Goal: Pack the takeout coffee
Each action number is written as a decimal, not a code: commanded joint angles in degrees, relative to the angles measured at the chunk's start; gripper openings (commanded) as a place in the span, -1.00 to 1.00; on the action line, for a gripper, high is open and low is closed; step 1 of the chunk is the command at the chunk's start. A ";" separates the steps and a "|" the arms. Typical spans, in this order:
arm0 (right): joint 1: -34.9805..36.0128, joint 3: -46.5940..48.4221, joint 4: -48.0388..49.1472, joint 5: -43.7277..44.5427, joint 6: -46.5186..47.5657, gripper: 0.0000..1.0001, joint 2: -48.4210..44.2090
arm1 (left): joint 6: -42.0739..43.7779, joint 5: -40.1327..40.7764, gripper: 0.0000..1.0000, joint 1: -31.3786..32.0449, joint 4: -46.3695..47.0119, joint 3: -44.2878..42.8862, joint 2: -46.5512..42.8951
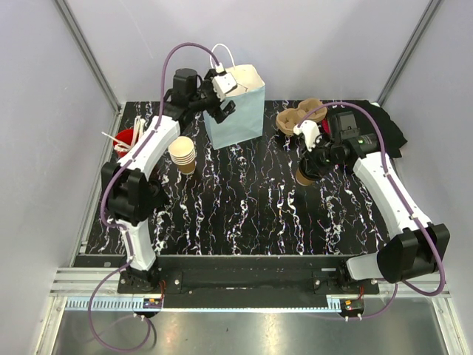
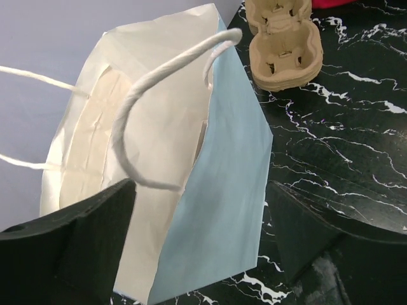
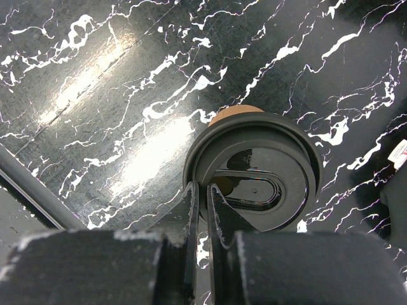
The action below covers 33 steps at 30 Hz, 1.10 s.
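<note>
Look to the right of the blue paper bag [image 1: 235, 111] for the takeout coffee [image 1: 303, 176]: hangs tilted from the right claw, above the table [image 1: 244, 214], well apart from the bag and a bit nearer the front edge than the bag. Shows only a sliver of tan paper side from above, under a round black lid [image 3: 267, 162], shiny, with a long sunken oval in the middle. Seems pushed on flat all round, as far as can be told. Gripped by the right claw [image 3: 205, 190], pressed together on the near rim of the lid and, by the look of it, pinching it. Runs aslant along its long way, so best kept lid up. To reach the bag, go left and further back, then down through the open top. Over at the bag, find the left claw [image 2: 200, 187], spread wide, one black finger on each side of the bag's blue corner, not squeezing. Hard to tell whether touching the paper. Closer to the cup by far: the right claw. Likely next: carry left to the bag, lower in from above. Mind the white rope handle [image 2: 137, 92] curling over the bag's mouth
</note>
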<state>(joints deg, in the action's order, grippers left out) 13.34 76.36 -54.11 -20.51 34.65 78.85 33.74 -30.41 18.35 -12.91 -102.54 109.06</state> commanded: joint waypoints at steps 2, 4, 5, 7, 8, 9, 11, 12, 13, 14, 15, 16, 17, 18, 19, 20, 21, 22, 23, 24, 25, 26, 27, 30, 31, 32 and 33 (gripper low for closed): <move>-0.69 0.55 0.67 -1.37 0.15 -1.00 -1.51 | 3.44 1.59 0.47 1.07 1.04 -3.28 1.86; -0.77 0.55 0.58 -1.55 0.24 -1.00 -1.85 | 3.44 1.41 0.22 1.07 0.78 -3.45 2.30; -0.86 0.55 0.67 -1.63 0.24 -1.00 -1.86 | 3.44 1.41 0.11 0.99 0.34 -3.63 2.48; -1.04 0.63 0.76 -1.64 0.24 -1.00 -2.30 | 3.53 0.62 -0.06 1.07 -0.10 -3.54 2.30; -1.13 0.72 0.76 -1.72 0.24 -1.00 -2.38 | 3.36 0.36 -0.22 1.07 -0.36 -3.28 1.95; -1.39 0.98 0.76 -1.72 0.15 -1.00 -2.38 | 2.92 -0.34 -0.27 1.07 -0.45 -3.10 1.78; -1.48 1.25 1.02 -1.55 -0.11 -1.00 -2.38 | 2.13 -0.87 -0.40 1.16 -0.89 -2.67 0.81; -1.74 1.69 1.02 -1.11 -0.46 -1.00 -2.38 | 1.60 -1.22 -0.41 1.25 -0.89 -2.40 0.55; -1.83 2.04 1.28 -0.85 -0.81 -1.00 -2.21 | 1.42 -1.40 -0.42 1.51 -1.07 -2.14 0.11; -2.00 2.39 1.46 -0.67 -0.99 -1.00 -2.30 | 1.33 -1.32 -0.45 1.78 -1.07 -1.79 -0.68; -2.27 3.09 1.55 -0.23 -1.60 -1.00 -2.30 | 1.07 -1.23 -0.46 1.95 -1.16 -1.09 -1.21; -2.53 3.53 1.72 -0.06 -1.87 -1.00 -2.21 | 1.07 -1.23 -0.47 2.21 -1.42 -0.73 -1.65; -2.71 4.06 1.72 0.21 -2.13 -1.00 -2.21 | 1.16 -1.05 -0.49 2.83 -2.12 -0.47 -2.61; -2.80 4.93 1.64 0.56 -2.40 -1.00 -2.12 | 1.07 -1.05 -0.49 3.18 -2.56 0.14 -3.14; -3.14 5.29 1.72 0.91 -2.57 -1.00 -2.29 | 0.81 -1.14 -0.49 3.79 -2.91 0.41 -3.67; -3.24 5.55 1.55 1.26 -2.66 -1.00 -2.38 | 0.54 -1.31 -0.49 4.06 -3.44 0.76 -4.81; -3.32 6.34 1.55 1.96 -2.75 -1.00 -2.56 | -0.42 -1.66 -0.47 4.41 -3.53 1.29 -5.43; -3.41 6.61 1.29 2.32 -2.66 -1.00 -2.65 | -1.03 -1.84 -0.46 5.02 -3.79 2.07 -6.13; -3.50 6.96 1.20 2.58 -2.75 -1.00 -2.73 | -2.17 -2.19 -0.46 5.20 -4.31 2.52 -7.35; -3.59 7.57 0.85 3.02 -2.75 -1.00 -2.91 | -2.62 -2.72 -0.46 5.64 -4.67 2.70 -7.97; -3.67 7.84 0.76 3.11 -2.84 -1.00 -3.00 | -3.06 -2.89 -0.46 6.43 -5.28 3.39 -9.20; -3.76 8.10 0.67 3.28 -3.19 -1.00 -3.26 | -3.85 -2.90 -0.46 6.87 -5.55 3.75 -9.82; -3.76 8.45 0.50 3.37 -3.28 -1.00 -3.35 | -4.11 -3.07 -0.46 7.31 -5.72 4.10 -10.44; -3.85 8.63 0.67 3.64 -3.80 -1.00 -4.23 | -5.35 -3.07 -0.49 8.98 -6.87 5.77 -12.46; -3.85 8.63 0.58 3.64 -3.98 -1.00 -4.49 | -5.52 -2.90 -0.56 9.94 -7.56 6.04 -13.25; -3.94 8.55 0.67 3.81 -4.15 -1.00 -4.93 | -5.44 -2.46 -0.59 10.30 -7.75 6.91 -13.69; -3.94 8.55 0.58 3.81 -4.33 -1.00 -5.19 | -5.17 -1.94 -0.62 10.65 -8.01 7.35 -13.95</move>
<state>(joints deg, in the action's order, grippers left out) 9.89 82.41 -53.95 -17.72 31.79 76.42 29.95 -31.55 27.29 -20.18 -96.97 99.02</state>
